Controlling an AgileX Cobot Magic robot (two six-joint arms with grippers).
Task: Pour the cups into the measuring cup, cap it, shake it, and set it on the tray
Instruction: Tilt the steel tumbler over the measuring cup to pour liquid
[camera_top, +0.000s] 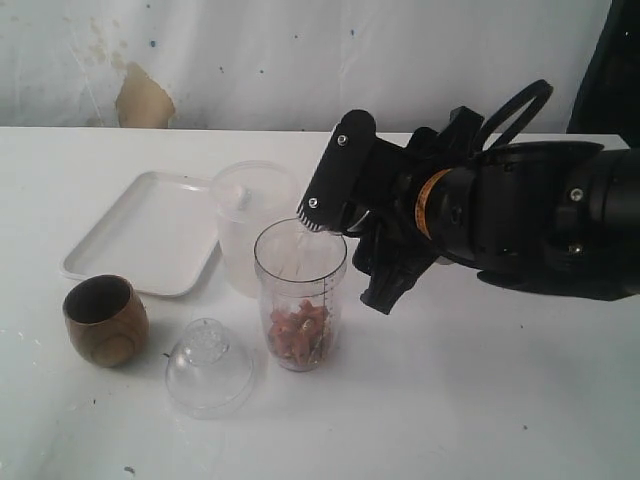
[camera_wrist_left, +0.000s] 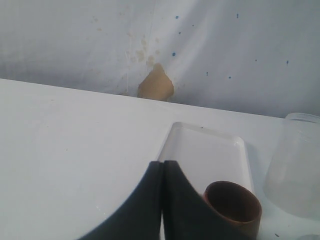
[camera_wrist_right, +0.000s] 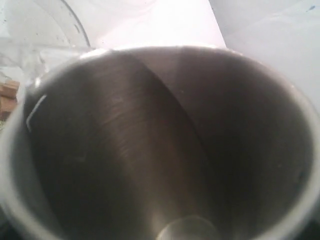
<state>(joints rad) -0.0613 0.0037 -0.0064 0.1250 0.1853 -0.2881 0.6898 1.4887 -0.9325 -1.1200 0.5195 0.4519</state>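
Nearest us sit the cap (camera_top: 208, 368) and wood cup (camera_top: 105, 320). Behind, the measuring cup (camera_top: 300, 300) holds pink pieces (camera_top: 298, 332); our right gripper (camera_top: 345, 260) clamps the tumbler (camera_wrist_right: 160, 140) tipped over it. Our left gripper (camera_wrist_left: 163, 170) is pressed together, empty. Farther back lies the tray (camera_top: 150, 235).

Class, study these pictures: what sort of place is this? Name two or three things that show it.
Probably a robot test bench, not a kitchen: a white table against a stained, chipped wall, a black robot arm holding a steel tumbler over a measuring cup, a tray.
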